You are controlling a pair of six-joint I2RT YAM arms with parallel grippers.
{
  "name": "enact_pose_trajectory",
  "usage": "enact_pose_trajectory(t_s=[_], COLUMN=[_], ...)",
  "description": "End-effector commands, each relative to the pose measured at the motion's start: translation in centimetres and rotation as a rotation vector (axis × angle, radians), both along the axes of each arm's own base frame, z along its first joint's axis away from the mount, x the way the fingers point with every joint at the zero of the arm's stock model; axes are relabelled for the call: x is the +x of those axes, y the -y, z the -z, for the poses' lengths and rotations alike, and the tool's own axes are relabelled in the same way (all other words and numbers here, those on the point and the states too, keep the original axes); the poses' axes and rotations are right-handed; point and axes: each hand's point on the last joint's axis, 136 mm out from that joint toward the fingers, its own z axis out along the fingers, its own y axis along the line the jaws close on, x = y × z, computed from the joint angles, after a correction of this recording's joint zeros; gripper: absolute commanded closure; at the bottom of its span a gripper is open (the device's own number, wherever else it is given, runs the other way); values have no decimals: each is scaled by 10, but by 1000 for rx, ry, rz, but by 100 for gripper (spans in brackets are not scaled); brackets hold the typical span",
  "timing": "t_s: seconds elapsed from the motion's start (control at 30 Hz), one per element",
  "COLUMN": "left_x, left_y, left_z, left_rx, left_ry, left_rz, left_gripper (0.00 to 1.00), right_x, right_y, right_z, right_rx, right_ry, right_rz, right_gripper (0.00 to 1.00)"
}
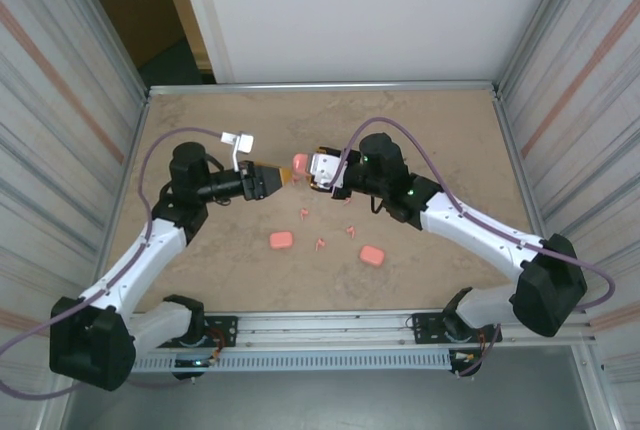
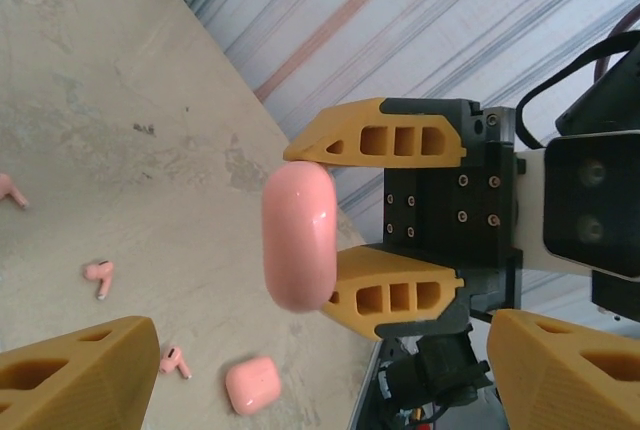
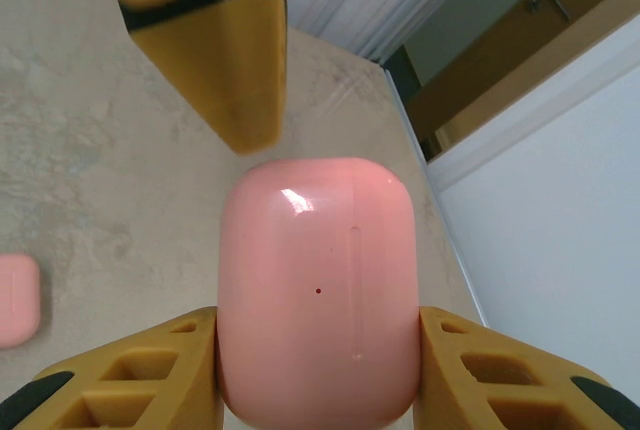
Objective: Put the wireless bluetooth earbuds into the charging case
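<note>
**Right gripper holds a pink case in the air, earbuds loose on the counter**

The right gripper (image 3: 316, 390) is clamped on the charging case (image 3: 315, 270). One yellow finger (image 3: 150, 375) presses each narrow edge, and the rounded end sticks out past the fingertips. The case is lifted clear of the counter (image 1: 440, 130) and looks shut, a smooth pink shell.

The left gripper (image 1: 276, 180) faces this held case from its left side with its jaws spread wide and nothing between them. In the right wrist view, one of its fingers (image 3: 215, 50) hangs just beyond the case's rounded end, close but apart from it.

The wireless bluetooth earbuds (image 2: 100, 275) lie scattered on the counter below the held case and on its arm-base side, well apart from each other. None of them touches a gripper.

Beyond the earbuds from the held case, a second pink case (image 1: 281, 240) lies toward the left arm. A third pink case (image 1: 372, 254) lies toward the right arm. Both are flat on the counter, apart from the earbuds.

Between the held case and the earbuds the counter is bare.
</note>
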Motion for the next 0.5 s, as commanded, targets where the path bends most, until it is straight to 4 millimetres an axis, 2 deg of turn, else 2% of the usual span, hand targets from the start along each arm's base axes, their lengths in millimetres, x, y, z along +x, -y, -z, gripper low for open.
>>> enact_pose_trajectory(t_s=[0.0,0.17,0.47], left_x=[0,2,5], left_y=[10,19,22], left_z=[-23,-21,-13], left_rx=[-20,-19,-16], left_ry=[98,95,79], left_rz=[33,50,50], left_gripper=[16,21,38], right_x=[-7,-9,-8], right_y=[1,-1,-4], right_z=[-14,-16,-16], right_rx=[23,31,37], right_ry=[52,53,54], right_rz=[-15,-21,-19], right_gripper=[62,62,62])
